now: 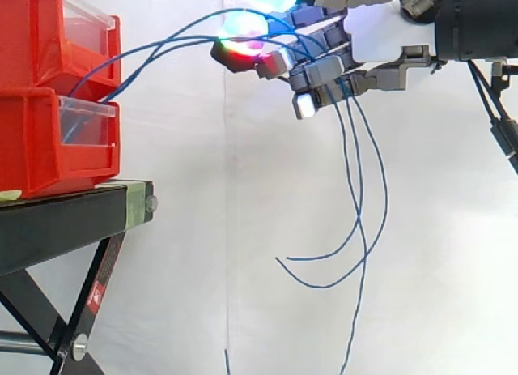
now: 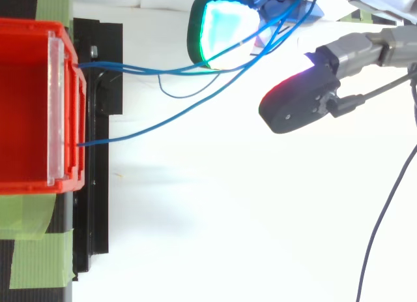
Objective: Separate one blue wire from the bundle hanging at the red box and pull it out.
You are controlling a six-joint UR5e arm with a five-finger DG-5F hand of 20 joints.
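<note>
— Blue wires, item one. Location?

— I log them leaving the front of the red bins on the bench. They arch up and across to the robot hand and pass through it. From there they hang in long loose tails below it, well apart from the bench. Quantity: several, not one.

— Item two, robot hand. Condition?

— Raised, about level with the top bin, out to the side of the stack. The wires run through it. Whether it is clamped on them or only carrying them draped, I cannot tell from my screens.

— Any wire standing apart?

— From above, one. A lone wire meets the bin's front at a spot well apart from the other pair, which lie close together. Toward the robot hand they all converge and cross.

— Step in hand?

— My reading: separation, not extraction. The bundle is gathered and held up, no single wire is isolated yet, and every wire I can follow runs into the bins.

— Requirement for the next move?

— I judge I would need to shed all but one wire from the robot hand and get a sure hold on that one. Then I would draw away from the bins along the wire's own line until its end comes free. The crossing near the robot hand is the risk: a pull there could drag the neighbours out too.
</note>
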